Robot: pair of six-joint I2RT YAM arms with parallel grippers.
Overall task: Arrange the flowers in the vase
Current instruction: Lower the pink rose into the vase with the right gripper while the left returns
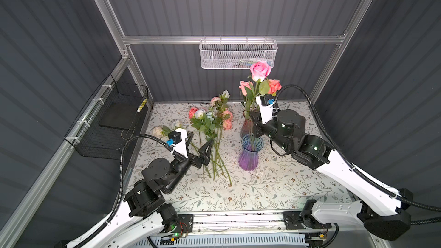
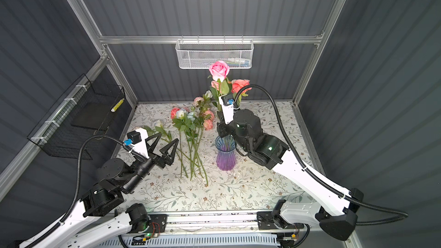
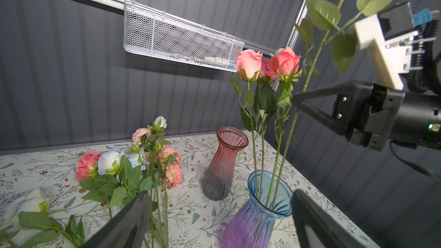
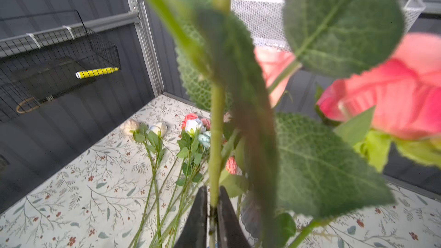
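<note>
Right wrist: right gripper (image 4: 212, 195) clamped on pink rose stem (image 4: 216, 139) in blue vase (image 1: 248, 159); left gripper (image 2: 167, 137) spread wide near flowers (image 1: 210, 120).

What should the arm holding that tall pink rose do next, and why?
Probably ease the right gripper open and let go. It pinches the pink rose by its stem, and that stem's lower end already stands inside the blue vase beside other roses, so the flower looks placed.
</note>
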